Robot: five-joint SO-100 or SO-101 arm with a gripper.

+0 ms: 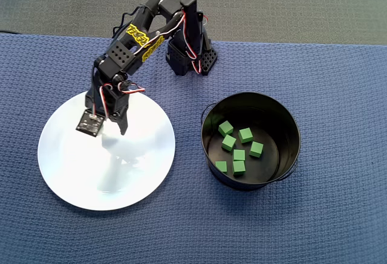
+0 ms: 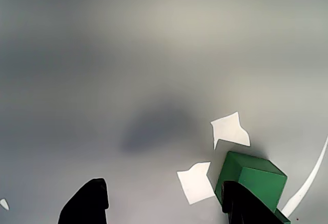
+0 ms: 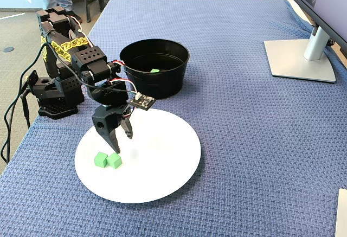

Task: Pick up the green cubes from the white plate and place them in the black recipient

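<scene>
One finger [image 2: 246,206] above cube [image 2: 253,180], gripper [image 2: 164,208] open

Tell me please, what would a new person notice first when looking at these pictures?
Probably the black arm bent over the white plate, its gripper open just above two green cubes near the plate's left edge in the fixed view. Next, in the overhead view, the black recipient to the right of the plate, with seven green cubes already on its bottom.

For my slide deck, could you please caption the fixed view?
Open gripper poised over two green cubes on the white plate, black recipient behind.
</scene>
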